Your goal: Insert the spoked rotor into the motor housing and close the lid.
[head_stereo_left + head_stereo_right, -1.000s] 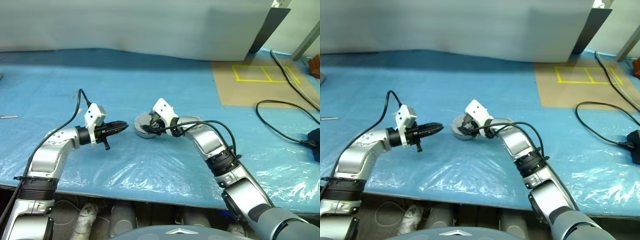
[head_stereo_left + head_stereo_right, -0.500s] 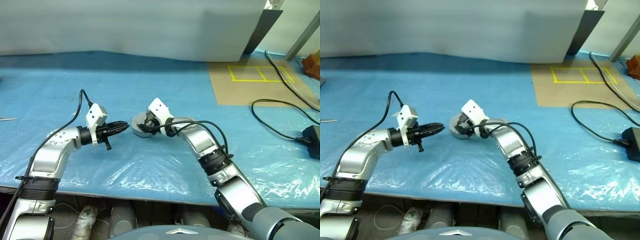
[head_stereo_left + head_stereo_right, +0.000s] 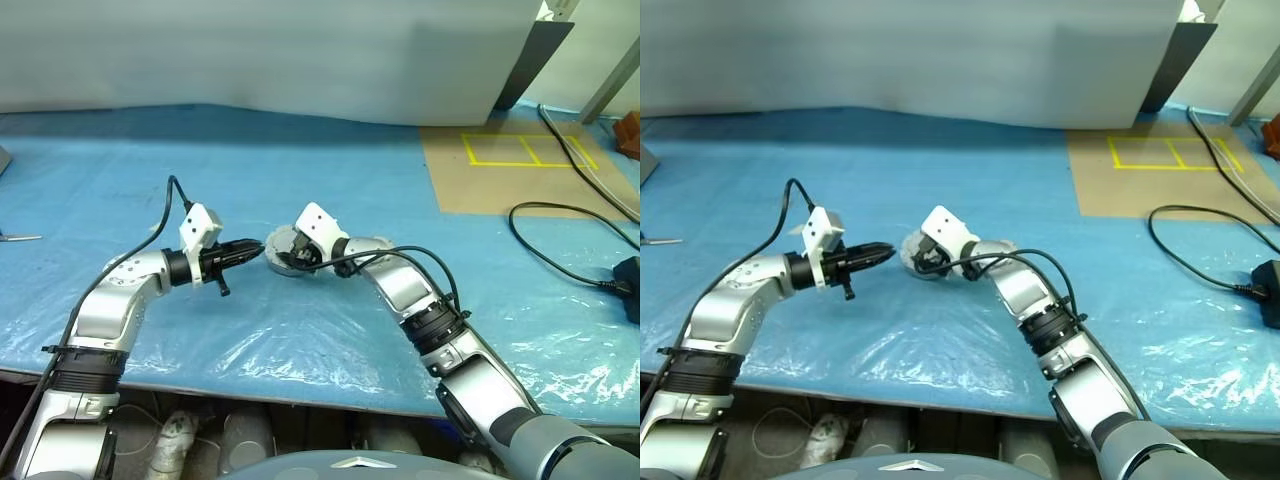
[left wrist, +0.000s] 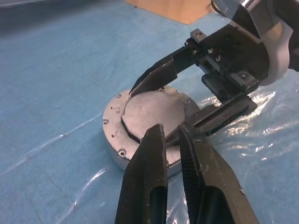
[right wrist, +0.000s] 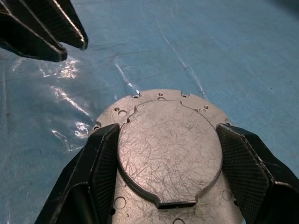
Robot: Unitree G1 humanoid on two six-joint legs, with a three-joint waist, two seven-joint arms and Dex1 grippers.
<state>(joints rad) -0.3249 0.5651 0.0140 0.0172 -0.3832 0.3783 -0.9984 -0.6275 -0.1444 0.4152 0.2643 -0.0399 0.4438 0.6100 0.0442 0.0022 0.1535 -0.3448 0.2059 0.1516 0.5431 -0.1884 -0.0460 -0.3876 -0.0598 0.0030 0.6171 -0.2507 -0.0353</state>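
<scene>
Motor housing: round silver metal part (image 4: 140, 126) lying flat on the blue sheet near the middle of the worktop (image 3: 330, 180); its upward face is a scratched plate with small holes round the rim, and the windings cannot be seen
Right tool: (image 5: 163, 154) reaches in from the right arm, its two black fingers (image 5: 100, 158) spread wide and set against opposite sides of the housing's raised centre plate, gripping it
Left tool: (image 4: 170, 135) fingers pressed together with nothing between them, pointing roughly level toward the housing; the tips sit just beside the housing's near rim, and whether they touch it cannot be told
Relation of the tools: the two meet at the housing, left from one side, right from the other
Worktop cover: blue sheet with clear crinkled plastic film (image 3: 300, 340) over the front part
Surroundings: brown board with yellow taped rectangles (image 3: 530, 150) at the far right; black cable (image 3: 570, 270) trailing to a black plug at the right edge
</scene>
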